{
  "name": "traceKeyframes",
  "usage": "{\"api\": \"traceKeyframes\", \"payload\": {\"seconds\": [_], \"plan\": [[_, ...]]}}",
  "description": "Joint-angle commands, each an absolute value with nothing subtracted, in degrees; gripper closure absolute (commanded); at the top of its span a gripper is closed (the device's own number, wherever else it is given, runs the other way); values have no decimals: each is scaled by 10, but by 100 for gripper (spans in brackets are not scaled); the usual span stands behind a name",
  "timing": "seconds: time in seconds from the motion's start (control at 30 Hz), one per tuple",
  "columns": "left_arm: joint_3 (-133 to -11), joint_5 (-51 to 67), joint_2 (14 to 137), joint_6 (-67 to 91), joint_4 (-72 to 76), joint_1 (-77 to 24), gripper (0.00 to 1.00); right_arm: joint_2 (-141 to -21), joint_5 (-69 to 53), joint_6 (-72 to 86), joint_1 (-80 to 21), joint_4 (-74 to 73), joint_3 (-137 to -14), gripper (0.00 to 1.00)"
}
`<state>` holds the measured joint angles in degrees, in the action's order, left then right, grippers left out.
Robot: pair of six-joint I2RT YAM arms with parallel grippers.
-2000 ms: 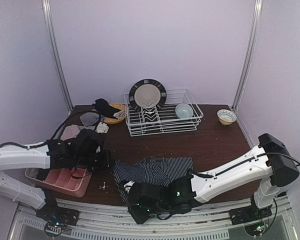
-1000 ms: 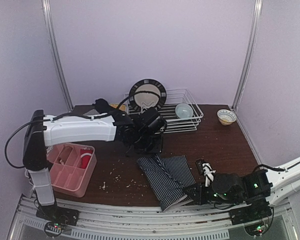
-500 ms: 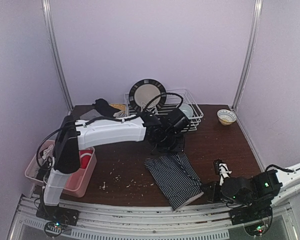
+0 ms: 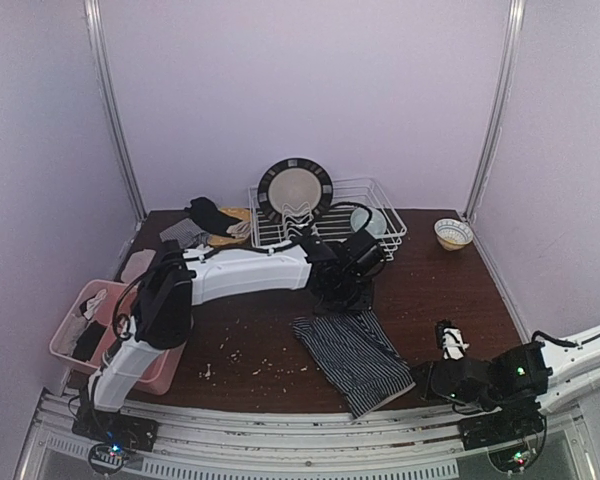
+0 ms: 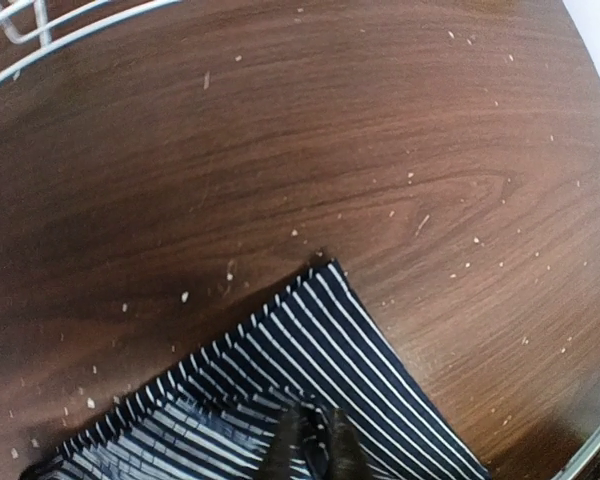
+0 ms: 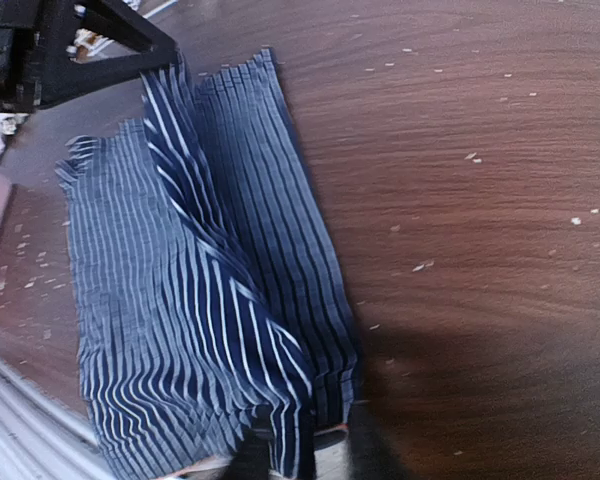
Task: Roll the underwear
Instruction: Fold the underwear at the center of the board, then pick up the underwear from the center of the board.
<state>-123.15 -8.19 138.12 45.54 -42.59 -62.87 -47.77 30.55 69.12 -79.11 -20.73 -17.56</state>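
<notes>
The black-and-white striped underwear (image 4: 352, 358) lies spread on the brown table, stretched between my two grippers. My left gripper (image 4: 338, 310) is shut on its far edge; in the left wrist view the gripper (image 5: 310, 450) pinches the striped cloth (image 5: 380, 390). My right gripper (image 4: 418, 381) is shut on the near right corner; in the right wrist view the gripper (image 6: 298, 445) grips a fold of the cloth (image 6: 180, 300). More small cloths, black and grey, lie in a pile (image 4: 195, 228) at the back left. The red underwear is not in view.
A pink compartment tray (image 4: 68, 352) with small cloths in it stands at the near left, partly behind the left arm. A white wire rack (image 4: 380, 245) with a plate (image 4: 295, 188) and a bowl stands at the back. A small bowl (image 4: 452, 233) sits back right. Crumbs dot the table.
The left arm swung from the tray across to the middle, carrying the cloth's far edge. The right arm drew back to the right. The striped underwear moved right and now lies stretched diagonally.
</notes>
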Motion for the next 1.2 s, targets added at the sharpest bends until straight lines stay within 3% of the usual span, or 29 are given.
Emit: {"api": "traceKeyframes", "payload": {"seconds": [0.0, 0.1, 0.13, 0.17, 0.33, 0.43, 0.53, 0.63, 0.7, 0.97, 1.17], "plan": [[-1254, -51, 1398, 443, -393, -612, 67, -500, 311, 682, -771, -247, -191, 57], [-1258, -51, 1383, 425, -393, -611, 32, -500, 316, 657, -771, -278, -234, 45], [-1255, -55, 1372, 419, -394, -611, 10, -499, 318, 649, -771, -293, -249, 43], [-1249, -58, 1359, 413, -393, -611, 3, -500, 317, 638, -771, -304, -264, 42], [-1097, -67, 1240, 392, -327, -612, 3, -540, 261, 538, -770, -232, -308, 46], [-951, -47, 1158, 390, -219, -612, 16, -612, 218, 504, -751, -200, -339, 56], [-844, -25, 1112, 378, -133, -605, 43, -676, 180, 489, -726, -167, -354, 64], [-823, 14, 1124, 372, -128, -588, 67, -704, 174, 497, -707, -151, -346, 65], [-822, 21, 1137, 370, -142, -579, 82, -694, 181, 510, -703, -152, -337, 60], [-779, 15, 1158, 373, -137, -550, 93, -587, 144, 503, -644, -187, -281, 28], [-754, 19, 1160, 367, -125, -537, 97, -616, -35, 419, -468, -127, -270, 19]]}}
